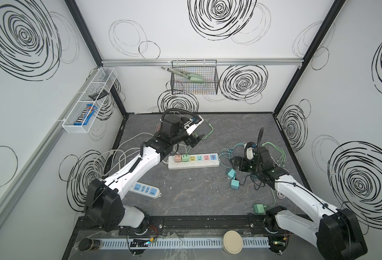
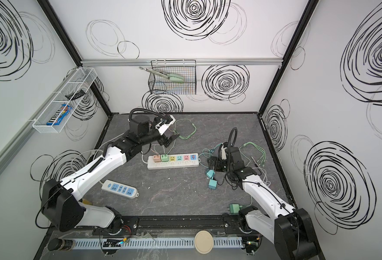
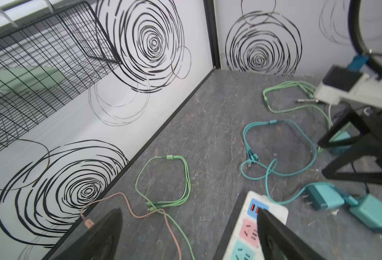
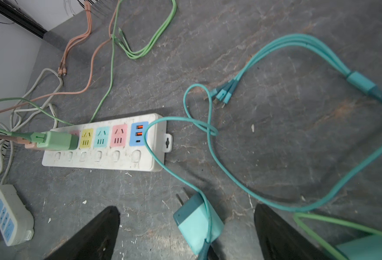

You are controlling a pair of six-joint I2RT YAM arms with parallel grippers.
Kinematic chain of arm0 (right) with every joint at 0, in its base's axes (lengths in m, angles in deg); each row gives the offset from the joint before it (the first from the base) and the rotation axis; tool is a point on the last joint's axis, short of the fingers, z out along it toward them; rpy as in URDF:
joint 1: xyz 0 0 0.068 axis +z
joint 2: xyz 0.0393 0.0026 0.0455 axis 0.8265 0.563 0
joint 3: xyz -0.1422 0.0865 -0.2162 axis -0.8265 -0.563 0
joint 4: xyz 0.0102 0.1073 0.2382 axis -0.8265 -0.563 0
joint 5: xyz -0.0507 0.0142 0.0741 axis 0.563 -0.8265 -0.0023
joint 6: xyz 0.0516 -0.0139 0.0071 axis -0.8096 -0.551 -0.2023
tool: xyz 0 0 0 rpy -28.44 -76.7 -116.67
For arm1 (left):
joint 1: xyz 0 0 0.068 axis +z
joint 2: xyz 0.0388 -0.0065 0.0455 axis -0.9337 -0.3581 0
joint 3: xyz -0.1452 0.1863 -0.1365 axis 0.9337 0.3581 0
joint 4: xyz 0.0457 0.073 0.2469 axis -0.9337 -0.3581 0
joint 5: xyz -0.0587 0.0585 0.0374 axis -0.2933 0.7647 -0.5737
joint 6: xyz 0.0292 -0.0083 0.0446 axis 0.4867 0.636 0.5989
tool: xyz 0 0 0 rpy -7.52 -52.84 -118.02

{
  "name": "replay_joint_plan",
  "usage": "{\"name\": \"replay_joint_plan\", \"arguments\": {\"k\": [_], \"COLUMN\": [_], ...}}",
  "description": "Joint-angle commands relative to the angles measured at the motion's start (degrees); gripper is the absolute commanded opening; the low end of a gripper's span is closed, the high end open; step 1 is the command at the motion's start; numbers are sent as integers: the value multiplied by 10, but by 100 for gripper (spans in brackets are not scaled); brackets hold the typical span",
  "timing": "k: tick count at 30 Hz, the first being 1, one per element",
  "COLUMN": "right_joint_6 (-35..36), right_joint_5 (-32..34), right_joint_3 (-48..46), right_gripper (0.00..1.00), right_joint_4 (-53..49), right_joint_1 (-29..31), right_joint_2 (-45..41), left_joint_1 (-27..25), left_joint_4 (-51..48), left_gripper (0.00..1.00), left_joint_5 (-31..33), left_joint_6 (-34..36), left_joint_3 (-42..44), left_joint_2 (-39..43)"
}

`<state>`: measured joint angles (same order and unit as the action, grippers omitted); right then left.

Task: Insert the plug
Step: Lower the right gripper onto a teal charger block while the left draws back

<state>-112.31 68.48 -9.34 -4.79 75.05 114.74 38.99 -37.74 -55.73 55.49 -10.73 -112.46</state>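
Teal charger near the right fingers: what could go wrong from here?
The teal charger lies on its side, so the right gripper, fingers open, could grip it skewed, prongs misaligned. Its teal cable loops over the power strip's end; lifting might drag the strip or snag.

pink plug (image 4: 28,145) mostly behind green plug (image 4: 59,140), teal charger (image 4: 365,247) edge-cropped

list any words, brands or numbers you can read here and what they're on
"m&m's": on the blue candy packet in the white wire basket on the left wall.
Too small to read: the marks beside the switches on the power strip.
Too blurred to read: the label on the dark jar.
No other text shows.
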Motion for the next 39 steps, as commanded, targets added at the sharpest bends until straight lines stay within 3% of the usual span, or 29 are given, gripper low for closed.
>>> {"name": "replay_joint_plan", "arguments": {"k": [1, 8, 14, 21, 27, 33, 37, 39], "right_joint_6": [-51, -82, -120, -145, -76, -13, -15, -24], "right_joint_5": [-21, -39, 3, 75, 113, 38, -8, 3], "right_joint_3": [5, 3, -9, -14, 33, 55, 43, 38], "right_gripper": [97, 99, 99, 95, 86, 71, 68, 68], "right_joint_4": [-75, -209, -218, -208, -186, -121, -79, -84], "right_joint_1": [2, 51, 131, 180, 184, 184, 184, 184], "right_joint_2": [-22, -16, -3, -3, 28, 77, 109, 125], "left_joint_1": [-31, -65, -61, -56, -25, -5, -5, -4], "left_joint_4": [89, 121, 102, 51, 65, 54, 56, 52], "left_gripper": [96, 96, 96, 96, 96, 96, 96, 96], "left_joint_5": [88, 231, 233, 302, 274, 234, 229, 229], "left_joint_6": [-149, -236, -292, -350, -366, -357, -351, -348], "left_joint_3": [29, 107, 172, 198, 219, 213, 215, 214], "left_joint_2": [11, 79, 144, 179, 201, 194, 192, 188]}}
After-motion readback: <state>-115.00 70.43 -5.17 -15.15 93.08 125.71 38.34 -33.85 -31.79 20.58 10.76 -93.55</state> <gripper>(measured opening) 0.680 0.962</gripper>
